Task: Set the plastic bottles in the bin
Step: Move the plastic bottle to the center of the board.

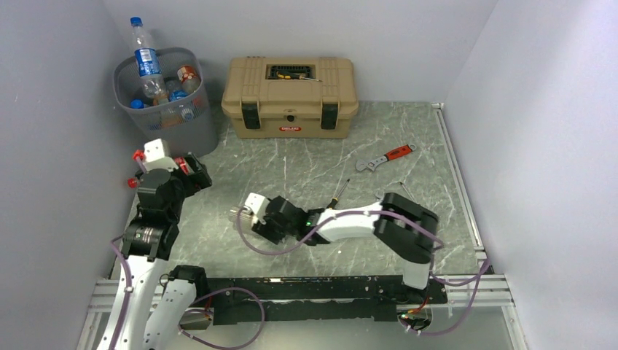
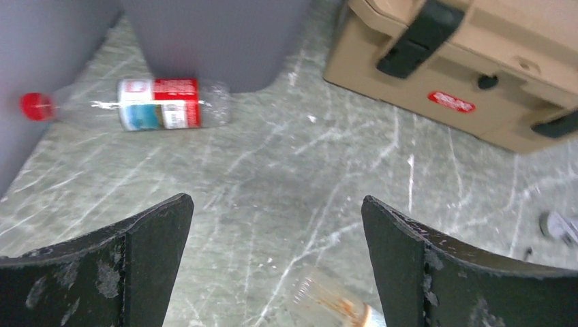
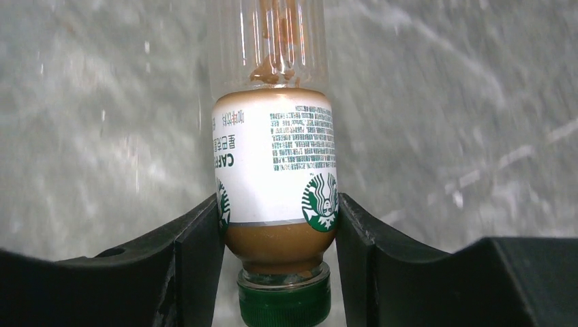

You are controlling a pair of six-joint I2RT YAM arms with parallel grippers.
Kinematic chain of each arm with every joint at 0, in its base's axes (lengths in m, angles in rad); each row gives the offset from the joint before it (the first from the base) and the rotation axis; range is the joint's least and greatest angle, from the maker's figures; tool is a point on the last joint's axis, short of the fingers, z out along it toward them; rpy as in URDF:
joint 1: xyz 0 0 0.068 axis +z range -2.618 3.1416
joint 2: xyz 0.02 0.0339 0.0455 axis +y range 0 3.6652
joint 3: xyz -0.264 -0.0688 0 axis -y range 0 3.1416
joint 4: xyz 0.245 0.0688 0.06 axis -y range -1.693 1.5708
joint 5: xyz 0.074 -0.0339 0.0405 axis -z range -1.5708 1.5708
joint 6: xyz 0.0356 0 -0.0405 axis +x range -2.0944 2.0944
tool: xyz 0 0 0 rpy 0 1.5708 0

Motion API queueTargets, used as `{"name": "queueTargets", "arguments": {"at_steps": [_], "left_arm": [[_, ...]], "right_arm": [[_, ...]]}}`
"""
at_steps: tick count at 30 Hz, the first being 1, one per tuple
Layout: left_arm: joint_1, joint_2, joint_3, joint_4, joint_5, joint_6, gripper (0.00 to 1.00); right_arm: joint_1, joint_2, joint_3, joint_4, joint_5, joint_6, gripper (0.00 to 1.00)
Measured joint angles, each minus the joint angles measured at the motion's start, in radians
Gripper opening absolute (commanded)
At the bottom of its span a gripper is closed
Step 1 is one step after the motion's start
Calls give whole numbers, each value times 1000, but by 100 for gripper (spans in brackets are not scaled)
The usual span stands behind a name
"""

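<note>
- I see the coffee bottle pinched by my right end effector, one finger on each side just above its green cap, low over the worktop.
- A red-capped bottle lies on its side just beside the bin.
- More bottles sit inside the bin.
- My left end effector is spread wide.

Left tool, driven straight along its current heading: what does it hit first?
Left tool tilts down only a little, so likely the bin first. The red-capped bottle lies left of that line. Depth unclear.
</note>
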Motion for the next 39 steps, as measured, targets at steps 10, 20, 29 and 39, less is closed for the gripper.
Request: {"name": "queueTargets", "arguments": {"at_steps": [10,20,29,39], "left_arm": [[-14,319,40,20,416,48,92],[-189,650,147,-56,615,71,87],[-251,749,187,-118,622,76,86],[-273,885,256,-144,567,74,74]], "right_arm": [[19,-290,-350,8,57,126,46],[24,-311,-424,63,91,214,88],[28,-416,-456,17,148,277,100],[181,-651,-469,-39,175,355,66]]}}
